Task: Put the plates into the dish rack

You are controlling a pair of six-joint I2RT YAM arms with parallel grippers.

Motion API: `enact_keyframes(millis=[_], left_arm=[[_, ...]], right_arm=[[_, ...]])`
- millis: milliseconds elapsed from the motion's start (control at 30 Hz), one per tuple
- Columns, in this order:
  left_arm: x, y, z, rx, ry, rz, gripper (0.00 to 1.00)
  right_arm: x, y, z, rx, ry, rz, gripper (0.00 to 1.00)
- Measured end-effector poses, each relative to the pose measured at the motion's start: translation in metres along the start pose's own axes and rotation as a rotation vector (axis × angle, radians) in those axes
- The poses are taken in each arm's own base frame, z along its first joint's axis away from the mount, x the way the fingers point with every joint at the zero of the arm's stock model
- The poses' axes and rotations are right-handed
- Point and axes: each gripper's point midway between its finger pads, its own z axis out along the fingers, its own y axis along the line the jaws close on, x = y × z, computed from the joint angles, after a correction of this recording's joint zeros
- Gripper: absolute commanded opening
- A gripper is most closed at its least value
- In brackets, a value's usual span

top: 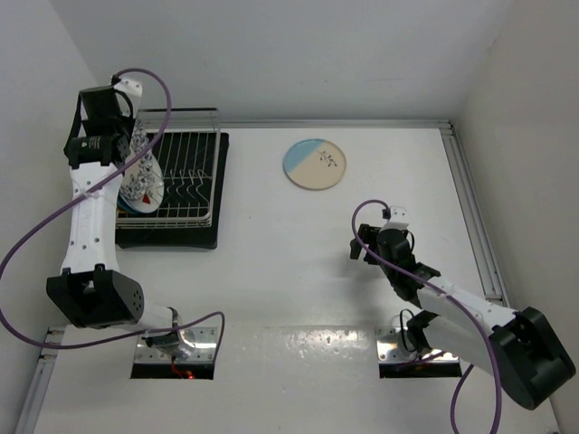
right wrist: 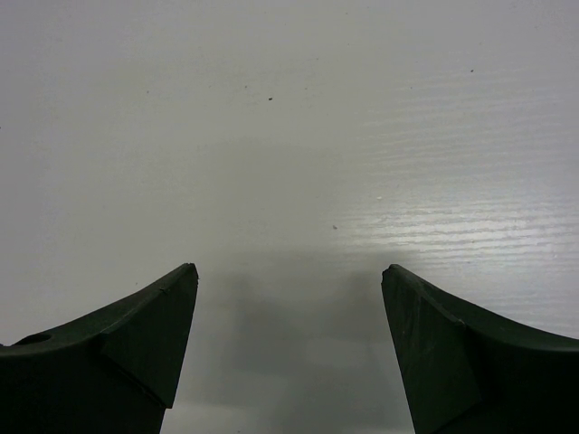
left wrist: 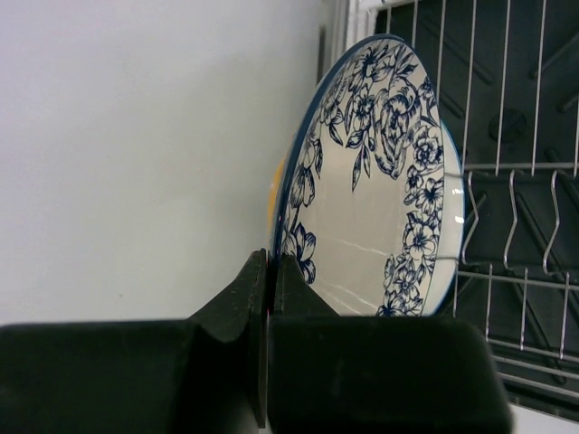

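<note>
My left gripper [top: 125, 149] is shut on the rim of the white plate with the blue floral pattern [top: 143, 178], which stands on edge at the left end of the dish rack [top: 192, 172]. In the left wrist view the fingers [left wrist: 258, 298] pinch the floral plate [left wrist: 375, 199] at its lower rim, beside the rack's wires [left wrist: 525, 226]. A sliver of a yellow plate [left wrist: 271, 194] shows behind it. The blue-and-cream plate with a sprig [top: 315, 164] lies flat on the table. My right gripper [top: 358, 244] is open and empty over bare table [right wrist: 289, 276]. A white plate with a blue rim is partly hidden behind the floral plate.
The rack sits on a black tray [top: 220, 149] at the back left, close to the left wall [top: 36, 108]. A metal rail [top: 470, 208] runs along the table's right edge. The back wall stands just behind the rack.
</note>
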Motion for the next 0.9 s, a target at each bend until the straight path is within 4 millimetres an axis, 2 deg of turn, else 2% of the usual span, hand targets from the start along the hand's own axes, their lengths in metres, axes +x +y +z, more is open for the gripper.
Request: enact_keyframes(millis=[100, 200, 300, 433, 667, 833, 900], left_arm=[[-0.016, 0.009, -0.007, -0.02, -0.044, -0.008, 0.0], [-0.019, 0.01, -0.005, -0.031, -0.061, -0.013, 0.0], [-0.007, 0.001, 0.003, -0.022, -0.032, -0.002, 0.0], [0.021, -0.018, 0.016, 0.012, 0.038, 0.015, 0.0], [0.027, -0.032, 0.02, 0.043, 0.042, 0.013, 0.0], [0.045, -0.05, 0.029, 0.065, 0.072, 0.021, 0.0], [0.045, -0.052, 0.032, 0.056, 0.058, 0.01, 0.0]], right_arm=[[0.0, -0.001, 0.0, 0.004, 0.0, 0.003, 0.82], [0.0, -0.001, 0.0, 0.005, -0.001, 0.003, 0.82], [-0.001, -0.002, 0.0, 0.01, -0.004, 0.003, 0.82], [-0.002, -0.003, 0.0, 0.012, -0.009, 0.0, 0.82], [-0.001, -0.006, -0.001, 0.019, -0.012, 0.0, 0.82], [0.0, -0.007, -0.002, 0.02, -0.012, 0.0, 0.83], [0.0, -0.007, -0.002, 0.02, -0.012, -0.001, 0.84]])
